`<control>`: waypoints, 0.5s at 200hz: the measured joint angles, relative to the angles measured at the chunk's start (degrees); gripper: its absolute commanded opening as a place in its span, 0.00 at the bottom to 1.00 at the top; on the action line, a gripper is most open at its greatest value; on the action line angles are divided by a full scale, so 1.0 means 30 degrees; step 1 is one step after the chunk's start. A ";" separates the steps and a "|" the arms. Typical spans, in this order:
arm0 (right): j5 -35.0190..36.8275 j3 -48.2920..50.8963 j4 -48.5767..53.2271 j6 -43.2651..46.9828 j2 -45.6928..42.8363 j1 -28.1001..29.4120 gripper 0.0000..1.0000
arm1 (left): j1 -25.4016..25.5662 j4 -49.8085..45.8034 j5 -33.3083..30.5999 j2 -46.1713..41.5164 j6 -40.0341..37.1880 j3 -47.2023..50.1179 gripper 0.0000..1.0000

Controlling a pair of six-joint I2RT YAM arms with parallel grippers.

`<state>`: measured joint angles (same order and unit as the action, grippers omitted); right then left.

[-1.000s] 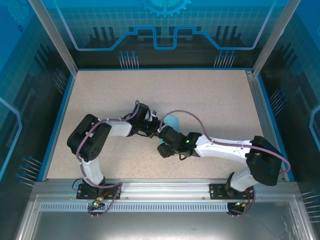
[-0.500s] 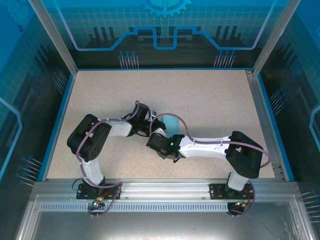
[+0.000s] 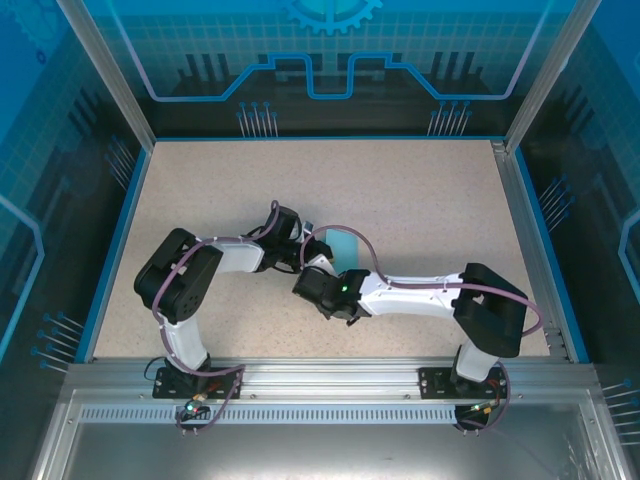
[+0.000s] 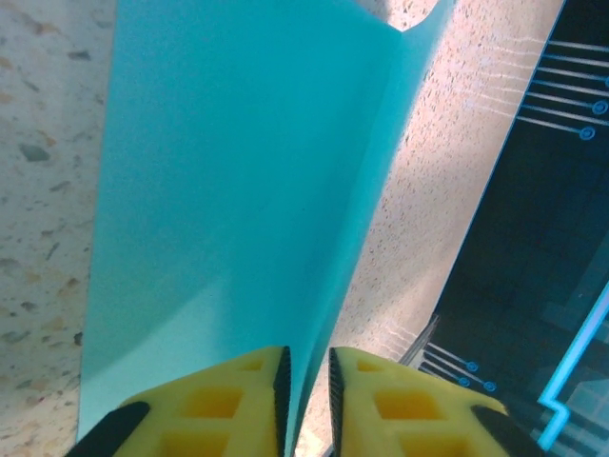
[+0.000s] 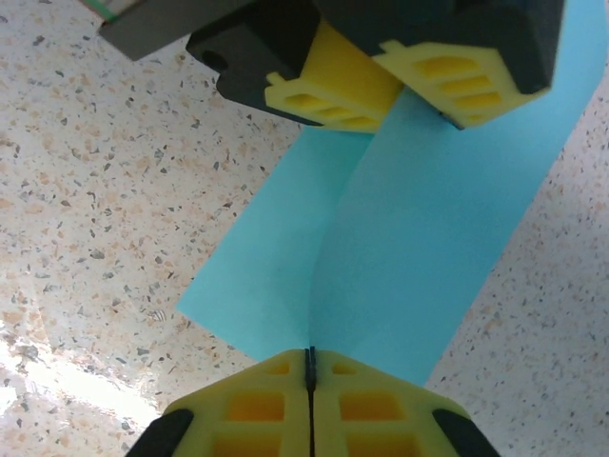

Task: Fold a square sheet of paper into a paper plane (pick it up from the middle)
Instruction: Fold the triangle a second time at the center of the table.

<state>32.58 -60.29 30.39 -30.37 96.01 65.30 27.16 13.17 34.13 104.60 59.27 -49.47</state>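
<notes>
The square sheet of paper [image 5: 428, 228] is light blue and bent along a centre crease, with one end resting on the speckled table. My right gripper [image 5: 311, 354] is shut on the crease at the sheet's near end. The left gripper's yellow fingers [image 5: 333, 95] straddle the left edge. In the left wrist view the left gripper [image 4: 306, 367] stands slightly open; the sheet [image 4: 238, 190] passes through the gap, close to the left pad. From above, both grippers meet mid-table, the left [image 3: 303, 243] and the right [image 3: 318, 268], with the sheet [image 3: 347, 247] showing between them.
The speckled table [image 3: 420, 190] has a blue rim and dark, blue-patterned enclosure walls on three sides. A metal rail [image 3: 330, 385] with the arm bases runs along the near edge. Cables loop over both arms close to the sheet.
The right arm swung left and its elbow folded back. Its jaws closed on the paper's crease. The left jaws eased slightly apart; the left arm stayed put.
</notes>
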 measured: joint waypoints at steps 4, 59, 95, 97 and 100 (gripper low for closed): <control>-0.0007 0.0044 -0.0015 -0.0015 -0.0058 0.0000 0.04 | 0.0000 -0.0146 -0.0102 -0.0051 -0.0051 0.0000 0.34; -0.3213 0.2965 -0.2375 0.0160 -0.3359 -0.2630 0.04 | 0.0000 -0.2783 -0.2900 -0.2958 -0.1450 0.0321 0.62; -0.7868 0.5311 -0.4801 0.0262 -0.5078 -0.6521 0.06 | 0.0357 -0.3679 -0.4313 -0.4619 -0.1807 0.1260 0.48; -0.8116 0.5399 -0.4932 0.0284 -0.5122 -0.6732 0.06 | 0.0423 -0.3738 -0.4371 -0.4641 -0.1931 0.1297 0.47; -0.8480 0.5508 -0.5078 0.0277 -0.5158 -0.6958 0.06 | 0.0517 -0.3759 -0.4422 -0.4663 -0.1865 0.1348 0.45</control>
<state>7.14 -43.77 15.16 -29.54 80.53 44.42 28.71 1.89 20.86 90.61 53.67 -45.43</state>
